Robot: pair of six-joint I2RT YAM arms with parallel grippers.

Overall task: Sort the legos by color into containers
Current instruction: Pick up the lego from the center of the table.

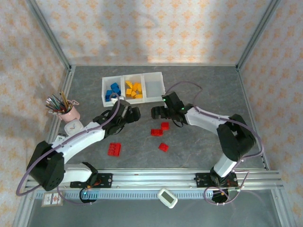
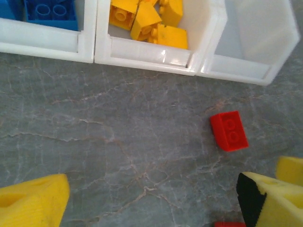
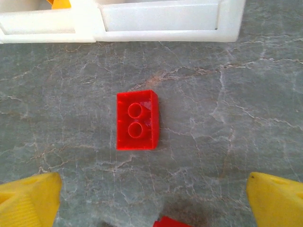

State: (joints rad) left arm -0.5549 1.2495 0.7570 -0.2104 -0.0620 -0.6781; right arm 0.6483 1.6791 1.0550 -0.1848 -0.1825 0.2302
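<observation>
Fingers [image 2: 33,201] of the left gripper [image 2: 151,203] are spread wide, released, with bare table between them. Right gripper [image 3: 151,203] is the same: fingers [image 3: 279,198] far apart, gripping nothing. A red brick [image 3: 137,120] lies flat, hollow underside up, just ahead of the gap, untouched.

Top view: both grippers sit low near the front wall of the three-bin tray [image 1: 144,100].
- left bin: blue bricks [image 1: 112,91]
- middle bin: yellow bricks [image 1: 133,90]
- right bin [image 1: 154,87]: white floor showing

Loose on the table are three small red bricks [image 1: 164,126] between the arms and a bigger red brick [image 1: 114,149] beside the left forearm. (The left wrist view also has a red brick just off the right bin's corner. Can't tell if it's the one under the right wrist.)

Surface is a grey stone-look sheet [image 1: 203,85] with pale veins. The walls have cream wallpaper [image 1: 142,28] with an orange repeat pattern and aluminium posts at the corners. An aluminium rail [image 1: 156,178] at the near edge carries the bases. A pink cup of pencils [image 1: 66,111] stands left of the tray.
</observation>
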